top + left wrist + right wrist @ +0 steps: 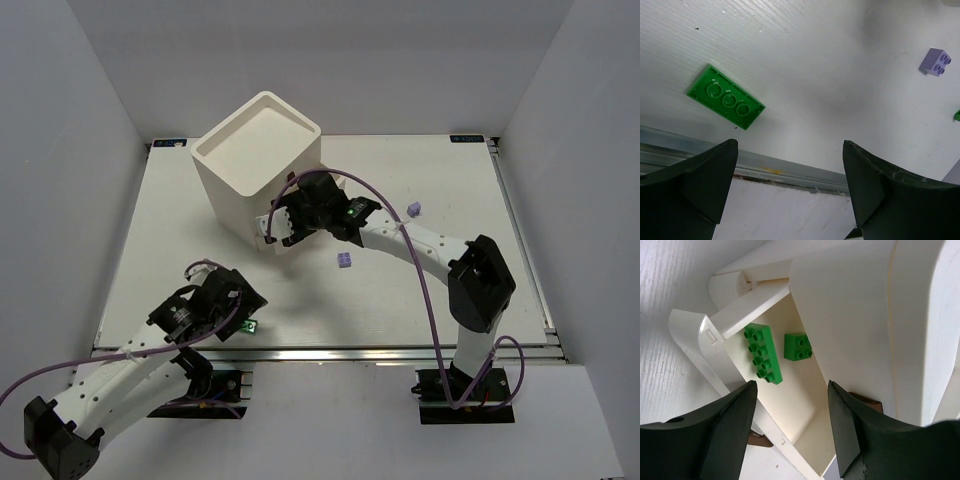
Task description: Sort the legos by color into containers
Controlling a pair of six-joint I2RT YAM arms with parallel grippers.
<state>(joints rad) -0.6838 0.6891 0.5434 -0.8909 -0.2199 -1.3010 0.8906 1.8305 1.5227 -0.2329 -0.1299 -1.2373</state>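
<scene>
The white cabinet stands at the back left. One drawer is pulled out, and a long green lego and a square green lego lie in it. My right gripper hovers open and empty over that drawer, as the right wrist view also shows. A dark red-brown handle shows beside its finger. My left gripper is open and empty near the front edge, just short of a flat green lego. Pale purple legos lie at mid-table and farther right; one shows in the left wrist view.
The table's metal front rail runs right below my left fingers. A sliver of another green piece shows at the right edge of the left wrist view. White walls close in the table on three sides.
</scene>
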